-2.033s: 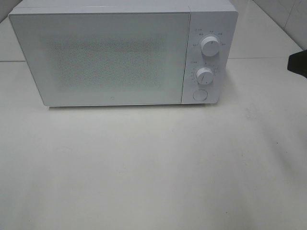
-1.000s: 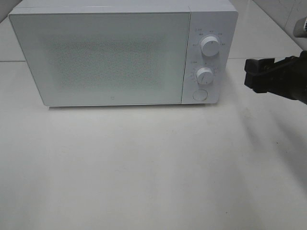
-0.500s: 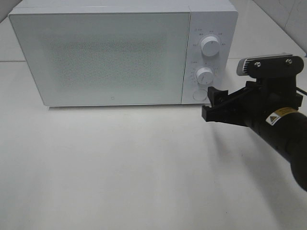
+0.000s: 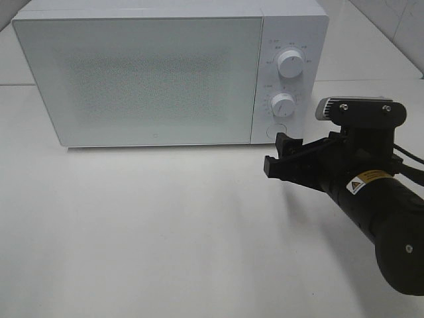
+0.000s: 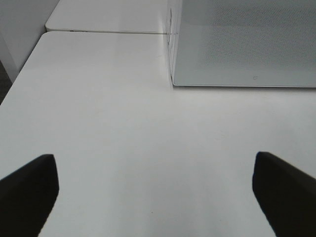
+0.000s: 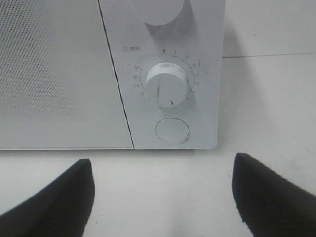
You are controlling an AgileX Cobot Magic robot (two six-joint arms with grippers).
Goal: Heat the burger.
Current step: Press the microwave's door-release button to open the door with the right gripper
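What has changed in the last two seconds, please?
The right gripper, open and empty, came in from the right edge and now hovers before the round button. The microwave, its door shut, and both dials stayed as they were.

Bright, even light; soft shadows.

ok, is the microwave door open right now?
No, the microwave door is shut, sitting flush beside the control panel in the exterior high view.
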